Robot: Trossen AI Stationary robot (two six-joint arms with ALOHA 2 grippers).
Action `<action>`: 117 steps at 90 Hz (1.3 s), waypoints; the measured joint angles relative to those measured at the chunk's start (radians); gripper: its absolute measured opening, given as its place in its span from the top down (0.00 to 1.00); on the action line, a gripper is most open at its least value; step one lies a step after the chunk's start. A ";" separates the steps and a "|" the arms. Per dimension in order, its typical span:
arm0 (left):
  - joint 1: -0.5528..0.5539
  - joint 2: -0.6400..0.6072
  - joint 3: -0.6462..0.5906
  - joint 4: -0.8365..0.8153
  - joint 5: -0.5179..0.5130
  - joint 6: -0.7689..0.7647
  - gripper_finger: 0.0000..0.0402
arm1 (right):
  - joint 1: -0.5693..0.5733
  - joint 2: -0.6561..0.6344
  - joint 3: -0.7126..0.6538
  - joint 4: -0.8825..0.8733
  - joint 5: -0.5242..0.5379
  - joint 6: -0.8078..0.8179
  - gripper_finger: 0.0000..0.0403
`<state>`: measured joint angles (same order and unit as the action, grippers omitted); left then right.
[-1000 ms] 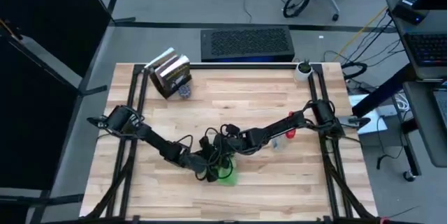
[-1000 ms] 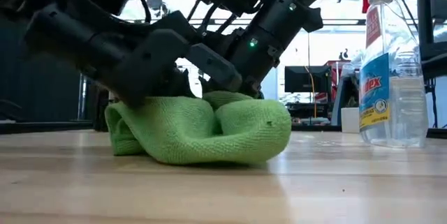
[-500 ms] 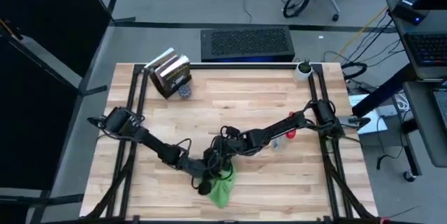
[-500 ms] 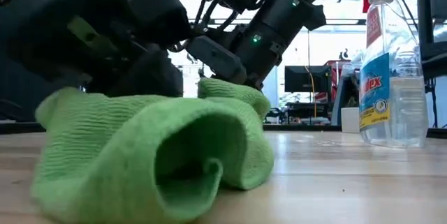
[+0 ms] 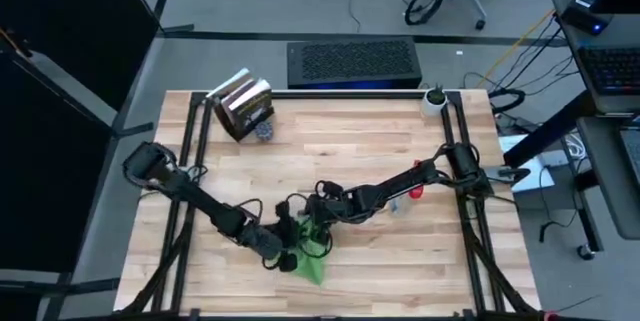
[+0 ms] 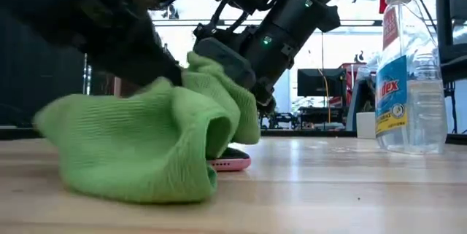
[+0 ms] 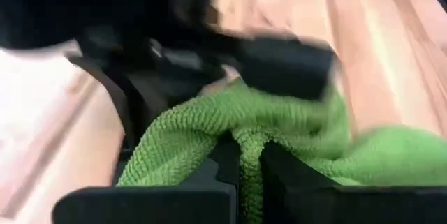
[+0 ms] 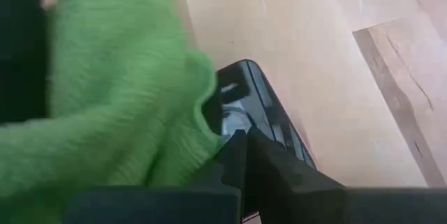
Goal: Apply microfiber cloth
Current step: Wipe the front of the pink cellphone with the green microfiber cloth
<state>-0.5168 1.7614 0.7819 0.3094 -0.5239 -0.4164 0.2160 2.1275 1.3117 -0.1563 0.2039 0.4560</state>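
Note:
The bright green microfiber cloth point(image 5: 308, 261) lies bunched on the wooden table near its front edge. It rests partly on a small black device with a pink edge point(image 6: 232, 163). My left gripper point(image 5: 283, 253) comes in from the left and is shut on the cloth point(image 7: 209, 126). My right gripper point(image 5: 312, 219) reaches in from the right, shut, with its fingers point(image 8: 269, 165) over the device point(image 8: 258, 105). In the right wrist view the cloth point(image 8: 105, 77) covers one end of the device. My left gripper pinches a raised fold of the cloth point(image 7: 250, 140) between its two fingers, several layers gathered together. The fingers come slanting down from the table's left. The rest of the cloth point(image 6: 139, 146) sags slack onto the table and over the device. My right gripper points its shut fingers down onto the black device's surface point(image 8: 276, 130), slanting from the right. Fingers and cloth hide the tips, so I cannot tell whether they touch. The device lies flat on the table.
A clear spray bottle with a red trigger point(image 6: 408, 66) stands right of the grippers, under the right arm point(image 5: 405, 199). A shiny boxed object point(image 5: 245, 106) sits at the far left, a white cup point(image 5: 433, 99) at the far right corner. Bare wood lies along the front edge.
My left gripper, staying shut on the cloth, has pulled it toward the near edge and then toward the left. The cloth slid over the device and bunched up, so the device's pink edge now shows beneath it. My right gripper has kept still.

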 joint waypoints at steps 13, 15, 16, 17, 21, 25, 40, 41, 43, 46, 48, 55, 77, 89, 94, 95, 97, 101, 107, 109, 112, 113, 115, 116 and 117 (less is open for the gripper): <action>0.040 0.096 0.000 0.084 0.030 -0.017 1.00 | 0.000 0.001 0.000 0.012 0.006 0.000 1.00; 0.044 0.109 0.000 0.112 0.031 -0.013 1.00 | 0.000 0.001 0.000 0.013 0.006 0.000 1.00; 0.045 0.116 0.000 0.126 0.032 -0.011 1.00 | 0.000 0.001 0.000 0.013 0.006 0.001 1.00; 0.048 0.122 0.000 0.139 0.033 -0.010 1.00 | 0.000 0.001 0.000 0.013 0.006 0.002 1.00; 0.054 0.148 0.000 0.194 0.045 0.005 1.00 | -0.001 0.001 0.000 0.015 0.005 0.005 1.00; 0.059 0.173 0.001 0.241 0.063 0.007 1.00 | -0.001 0.001 0.000 0.008 0.004 0.001 1.00; 0.057 0.227 0.005 0.277 0.102 -0.025 1.00 | -0.001 0.001 0.001 0.004 0.002 0.004 1.00; 0.056 0.229 0.005 0.277 0.105 -0.028 1.00 | -0.001 0.001 0.001 0.004 0.002 0.003 1.00; 0.054 0.233 0.005 0.277 0.115 -0.034 1.00 | -0.001 0.001 0.001 0.005 0.003 0.003 1.00; 0.049 0.240 0.005 0.281 0.133 -0.040 1.00 | -0.001 0.001 0.001 0.005 0.003 0.001 1.00; 0.045 0.242 0.006 0.283 0.145 -0.042 1.00 | -0.002 0.001 0.001 0.004 0.001 -0.002 1.00; 0.024 0.243 0.007 0.283 0.196 -0.046 1.00 | -0.004 0.001 0.001 0.002 -0.002 -0.004 1.00; -0.041 0.236 0.005 0.331 0.357 -0.048 1.00 | -0.005 0.001 0.001 0.002 -0.002 -0.015 1.00; -0.063 0.180 -0.001 0.273 0.374 -0.046 1.00 | -0.004 0.001 0.001 0.002 -0.002 -0.015 1.00; -0.074 0.142 -0.001 0.218 0.363 -0.049 1.00 | -0.004 0.001 0.001 0.002 -0.002 -0.015 1.00; -0.077 0.133 -0.001 0.203 0.362 -0.050 1.00 | -0.004 0.001 0.001 0.002 -0.002 -0.015 1.00; -0.084 0.114 -0.001 0.171 0.362 -0.051 1.00 | -0.004 0.001 0.001 0.003 -0.001 -0.015 1.00; -0.097 0.080 -0.001 0.110 0.355 -0.059 1.00 | -0.005 0.001 0.001 0.004 -0.002 -0.015 1.00; -0.113 0.024 -0.001 0.024 0.325 -0.073 1.00 | -0.005 0.001 0.001 0.005 -0.001 -0.015 1.00; -0.117 0.003 -0.001 -0.006 0.306 -0.073 1.00 | -0.004 0.001 0.001 0.005 -0.001 -0.015 1.00; -0.122 -0.025 -0.002 -0.031 0.278 -0.072 1.00 | -0.005 0.001 0.001 0.005 -0.002 -0.015 1.00; -0.122 -0.034 -0.002 -0.037 0.267 -0.070 1.00 | -0.005 0.001 0.001 0.005 -0.002 -0.015 1.00; -0.123 -0.053 -0.001 -0.050 0.243 -0.064 1.00 | -0.005 0.001 0.001 0.005 -0.002 -0.015 1.00; -0.124 -0.062 -0.001 -0.058 0.230 -0.060 1.00 | -0.005 0.001 0.001 0.005 -0.002 -0.015 1.00; -0.125 -0.071 0.000 -0.066 0.217 -0.055 1.00 | -0.005 0.001 0.001 0.005 -0.002 -0.015 1.00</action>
<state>-0.6422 1.6906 0.7815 0.2432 -0.3067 -0.4719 0.2111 2.1284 1.3125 -0.1516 0.2018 0.4412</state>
